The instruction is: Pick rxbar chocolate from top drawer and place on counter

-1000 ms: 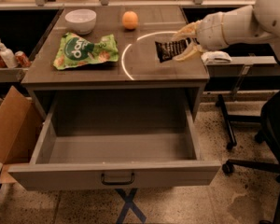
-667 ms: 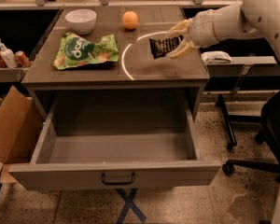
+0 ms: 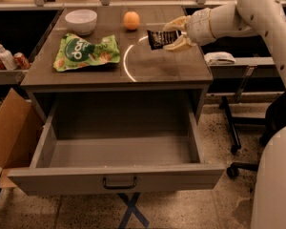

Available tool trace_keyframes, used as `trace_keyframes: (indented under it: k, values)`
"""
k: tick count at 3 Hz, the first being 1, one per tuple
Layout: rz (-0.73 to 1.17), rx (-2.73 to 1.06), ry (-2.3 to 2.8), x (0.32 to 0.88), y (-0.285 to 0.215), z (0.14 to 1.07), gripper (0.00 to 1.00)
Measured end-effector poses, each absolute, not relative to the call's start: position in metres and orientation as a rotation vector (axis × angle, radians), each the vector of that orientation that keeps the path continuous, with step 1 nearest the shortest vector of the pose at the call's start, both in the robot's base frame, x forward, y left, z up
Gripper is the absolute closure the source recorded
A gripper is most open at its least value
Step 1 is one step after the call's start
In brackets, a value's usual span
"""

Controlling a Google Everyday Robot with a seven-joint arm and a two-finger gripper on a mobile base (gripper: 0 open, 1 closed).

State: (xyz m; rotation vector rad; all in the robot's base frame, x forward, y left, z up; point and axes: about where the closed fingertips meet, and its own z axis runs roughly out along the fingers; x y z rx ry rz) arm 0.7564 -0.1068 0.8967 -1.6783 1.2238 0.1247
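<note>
The rxbar chocolate [image 3: 158,38] is a black wrapper with white lettering, one end in my gripper [image 3: 174,33]. The gripper is opening, with the bar a little above the right part of the counter [image 3: 148,66], over the white arc marking [image 3: 126,63]. My white arm reaches in from the right. The top drawer [image 3: 119,149] stands pulled fully open below the counter, its inside bare, its dark pull handle [image 3: 119,182] on the front panel.
On the counter: a green snack bag [image 3: 85,52] at left, a white bowl [image 3: 81,20] at the back left, an orange [image 3: 131,20] at the back middle. A cardboard box [image 3: 9,132] stands left of the drawer. Chair legs [image 3: 238,142] stand to the right.
My gripper has carried the bar toward the back of the counter, a little to the left. The drawer has not moved.
</note>
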Motion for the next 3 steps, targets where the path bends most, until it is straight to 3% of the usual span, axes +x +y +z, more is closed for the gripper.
trace_keyframes:
  k: [1, 2, 3]
  values:
    - [0.146, -1.670, 1.229, 0.761, -0.105, 0.897, 0.12]
    - [0.143, -1.656, 1.240, 0.760, -0.113, 0.903, 0.00]
    - [0.110, -1.633, 1.278, 0.748, -0.136, 0.915, 0.00]
